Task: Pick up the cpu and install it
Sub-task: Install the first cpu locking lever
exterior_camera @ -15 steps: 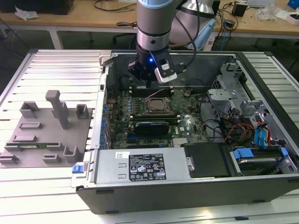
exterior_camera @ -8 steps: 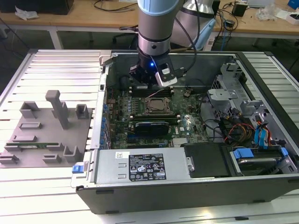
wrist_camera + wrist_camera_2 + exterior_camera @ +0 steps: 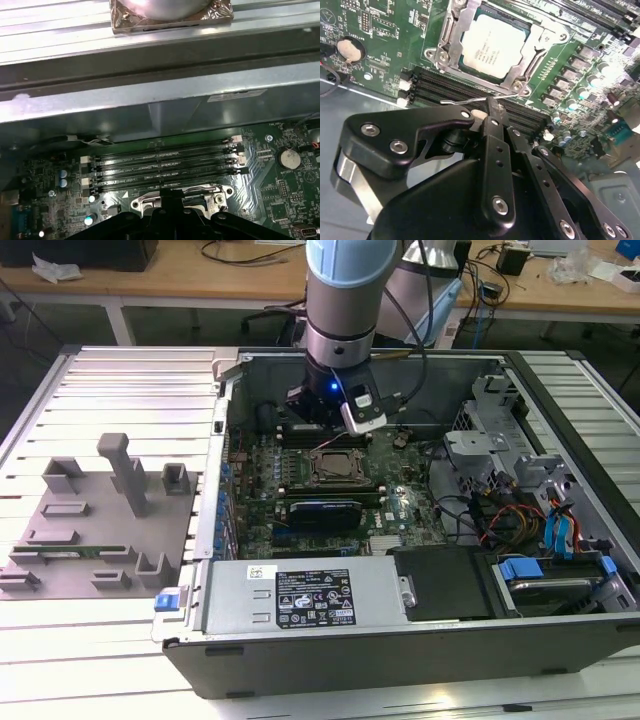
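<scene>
1 cpu (image 3: 493, 45), a flat square chip with a pale silver top, lies seated in the socket frame (image 3: 453, 31) on the green motherboard (image 3: 385, 35), with the metal frame open around its edges and nothing touching its top; in the exterior view the same cpu (image 3: 330, 466) shows as a small square in the middle of the board inside the open computer case (image 3: 590, 630). Just beside the socket, a thin wire lever (image 3: 470, 100) runs between the frame and a bank of 4 black memory slots (image 3: 445, 85); in the first wrist view the 4 memory slots (image 3: 165, 167) lie side by side in parallel rows, all without sticks. The 1 gripper (image 3: 492, 107) hangs just above the lever, close beside the cpu but apart from it; its black fingers (image 3: 495, 130) meet in a narrow tip with nothing between them, so the jaws look pressed together and are holding no object. In the exterior view the gripper (image 3: 325, 410) sits below the grey and blue robot arm (image 3: 340, 290), which reaches down into the case from above. 1 round coin battery (image 3: 347, 49) sits on the board well apart from the socket. On the exterior view's left, outside the case, 1 grey parts tray (image 3: 90, 540) rests on the ribbed metal table (image 3: 130, 380), and 1 long green memory stick (image 3: 70, 551) lies in it
</scene>
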`<state>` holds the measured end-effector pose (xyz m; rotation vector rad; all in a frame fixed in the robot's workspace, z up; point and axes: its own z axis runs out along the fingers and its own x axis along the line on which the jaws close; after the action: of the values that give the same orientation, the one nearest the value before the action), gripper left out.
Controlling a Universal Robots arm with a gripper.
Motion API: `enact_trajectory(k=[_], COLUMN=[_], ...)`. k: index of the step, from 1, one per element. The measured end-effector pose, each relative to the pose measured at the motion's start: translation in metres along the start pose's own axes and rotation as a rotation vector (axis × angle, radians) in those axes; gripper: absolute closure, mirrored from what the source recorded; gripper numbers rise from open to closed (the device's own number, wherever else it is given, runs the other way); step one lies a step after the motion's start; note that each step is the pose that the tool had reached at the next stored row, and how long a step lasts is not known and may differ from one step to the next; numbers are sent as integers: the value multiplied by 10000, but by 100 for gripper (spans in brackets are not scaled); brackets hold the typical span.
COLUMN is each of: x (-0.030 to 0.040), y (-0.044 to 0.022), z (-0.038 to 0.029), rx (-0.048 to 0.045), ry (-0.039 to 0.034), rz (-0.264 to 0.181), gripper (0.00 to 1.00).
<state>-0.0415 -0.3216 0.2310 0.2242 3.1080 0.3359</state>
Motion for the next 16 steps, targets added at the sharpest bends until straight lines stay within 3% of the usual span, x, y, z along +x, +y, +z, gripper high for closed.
enact_trajectory(k=[8, 16], x=[-46, -39], y=[16, 66], z=[71, 122], rx=[-8, -10], ry=[-184, -239], rz=[844, 1095], gripper=[89, 89])
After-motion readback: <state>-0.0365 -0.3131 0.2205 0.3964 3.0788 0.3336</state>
